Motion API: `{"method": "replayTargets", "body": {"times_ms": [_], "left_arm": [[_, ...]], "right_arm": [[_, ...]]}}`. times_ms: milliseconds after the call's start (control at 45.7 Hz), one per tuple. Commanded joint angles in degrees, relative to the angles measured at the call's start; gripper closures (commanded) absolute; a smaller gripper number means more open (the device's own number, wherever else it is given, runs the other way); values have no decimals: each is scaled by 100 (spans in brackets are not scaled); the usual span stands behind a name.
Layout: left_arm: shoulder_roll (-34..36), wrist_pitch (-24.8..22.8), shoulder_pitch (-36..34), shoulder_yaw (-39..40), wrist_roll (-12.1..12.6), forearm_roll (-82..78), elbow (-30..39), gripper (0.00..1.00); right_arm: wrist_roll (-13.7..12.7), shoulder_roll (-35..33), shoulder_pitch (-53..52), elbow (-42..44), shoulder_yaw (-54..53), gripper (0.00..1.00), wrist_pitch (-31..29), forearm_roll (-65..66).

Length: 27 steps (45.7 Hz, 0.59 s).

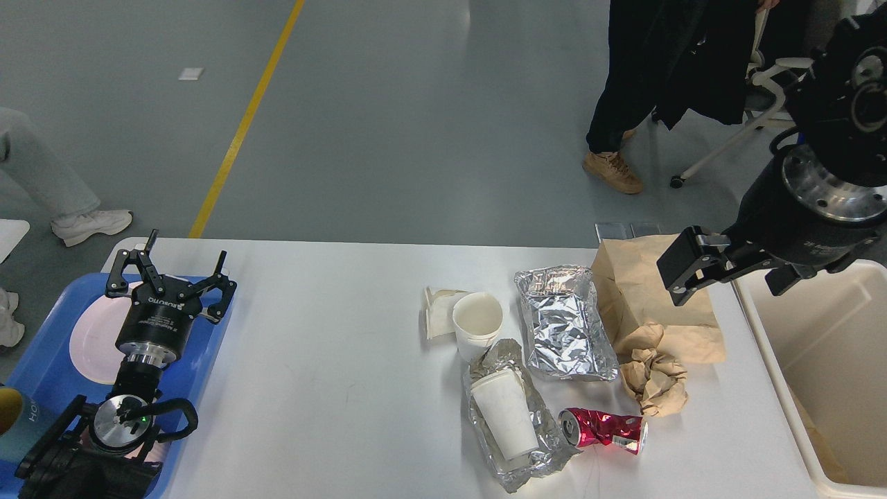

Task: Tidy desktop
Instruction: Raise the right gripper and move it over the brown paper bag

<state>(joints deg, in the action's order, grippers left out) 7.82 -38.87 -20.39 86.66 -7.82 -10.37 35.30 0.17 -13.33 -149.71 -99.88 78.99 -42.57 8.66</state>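
Observation:
The white desktop (332,333) carries litter on its right half: a brown paper bag (644,291), a crumpled brown paper ball (655,381), a foil wrapper (565,322), a crushed red can (603,428), an upright white paper cup (477,320), a second cup (506,416) lying on crumpled foil, and a flattened white carton (435,312). My right gripper (731,277) hangs open and empty above the bag's right edge. My left gripper (173,269) stands open and empty over the far end of the blue tray.
A blue tray (34,374) with a white plate (90,339) sits at the left edge. A cream bin (824,360) stands beside the table's right end. People's legs and an office chair (755,90) are on the floor beyond the table.

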Motion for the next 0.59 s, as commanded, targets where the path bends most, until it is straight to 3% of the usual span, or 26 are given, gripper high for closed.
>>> {"method": "replayTargets", "body": {"times_ms": [0, 219, 372, 569], "left_arm": [[0, -15, 0, 0, 0, 0, 4, 4], [0, -24, 0, 0, 0, 0, 4, 4], [0, -24, 0, 0, 0, 0, 4, 4], [0, -33, 0, 0, 0, 0, 4, 4]], "right_arm": [[-17, -91, 56, 39, 46, 0, 20, 48], [9, -73, 434, 381, -42, 0, 99, 5], [0, -12, 1039, 1242, -33, 0, 178, 22], [0, 515, 2797, 2859, -525, 0, 538, 92]]}}
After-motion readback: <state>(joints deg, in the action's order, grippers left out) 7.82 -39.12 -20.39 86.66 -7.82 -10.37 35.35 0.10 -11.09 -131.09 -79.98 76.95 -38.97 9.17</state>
